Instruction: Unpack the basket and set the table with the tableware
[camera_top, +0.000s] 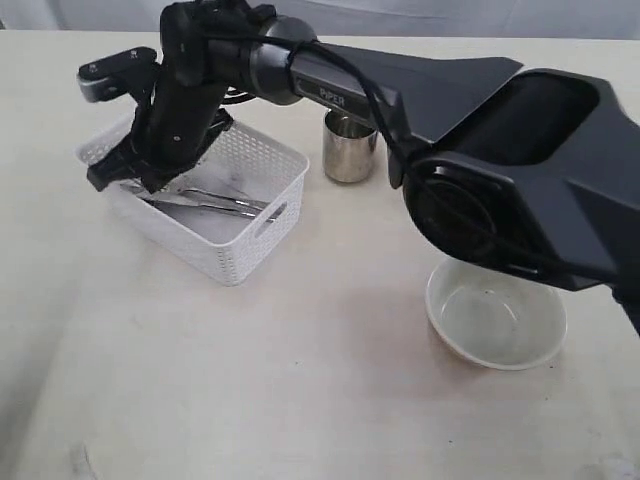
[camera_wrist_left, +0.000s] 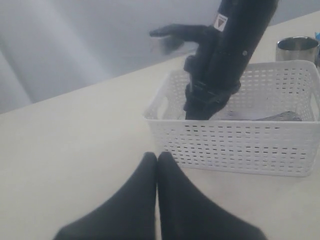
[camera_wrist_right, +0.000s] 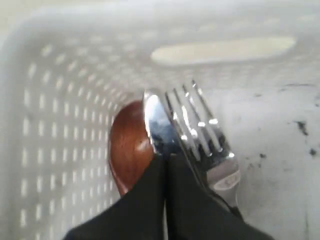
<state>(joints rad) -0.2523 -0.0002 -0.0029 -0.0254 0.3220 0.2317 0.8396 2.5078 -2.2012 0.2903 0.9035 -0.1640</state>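
The white basket (camera_top: 205, 252) stands at the back left of the table (camera_top: 250, 390). My right gripper (camera_top: 140, 182) reaches down inside it. In the right wrist view the right gripper (camera_wrist_right: 166, 159) is shut, its fingertips lying over a steel knife blade (camera_wrist_right: 154, 127), beside the fork (camera_wrist_right: 200, 125) and the reddish-brown wooden spoon (camera_wrist_right: 127, 150). Whether anything is pinched I cannot tell. Steel cutlery handles (camera_top: 225, 203) lie on the basket floor. The steel cup (camera_top: 350, 148) stands right of the basket, and the off-white bowl (camera_top: 495, 325) sits empty at the front right. My left gripper (camera_wrist_left: 157, 157) is shut and empty, hovering in front of the basket (camera_wrist_left: 240, 145).
The right arm (camera_top: 480, 130) stretches across the back of the table from the right, over the cup. In the left wrist view the same arm (camera_wrist_left: 225, 60) drops into the basket, with the cup (camera_wrist_left: 296, 48) behind it.
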